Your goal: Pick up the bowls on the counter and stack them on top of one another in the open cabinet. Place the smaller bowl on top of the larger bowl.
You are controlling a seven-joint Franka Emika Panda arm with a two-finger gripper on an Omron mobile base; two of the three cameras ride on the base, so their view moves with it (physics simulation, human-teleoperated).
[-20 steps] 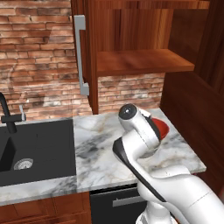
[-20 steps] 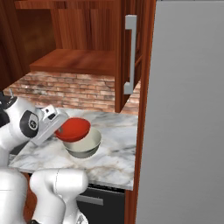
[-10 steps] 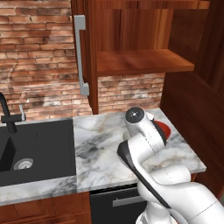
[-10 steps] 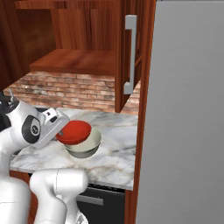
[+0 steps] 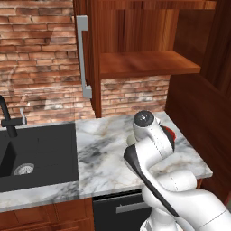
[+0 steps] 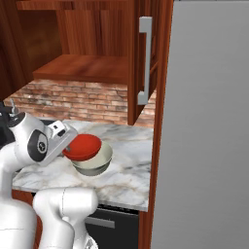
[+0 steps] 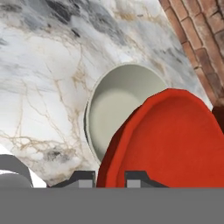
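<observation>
The small, shallow, glossy red bowl (image 6: 83,147) hangs tilted over the deeper pale grey-beige bowl (image 6: 95,164) with its smooth cream inside, hiding the bigger bowl's 4 o'clock side in the hand view. The two-finger gripper (image 7: 109,178) pinches the red rim. The bigger bowl is on the veined white-and-grey marble counter (image 6: 124,177), below the reddish-brown wooden open cabinet (image 6: 87,65). Since the earlier frame, the red bowl has tipped slightly.

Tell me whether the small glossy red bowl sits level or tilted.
Tilted. The small glossy red bowl hangs slanted from the gripper, over the larger grey-beige bowl.
</observation>
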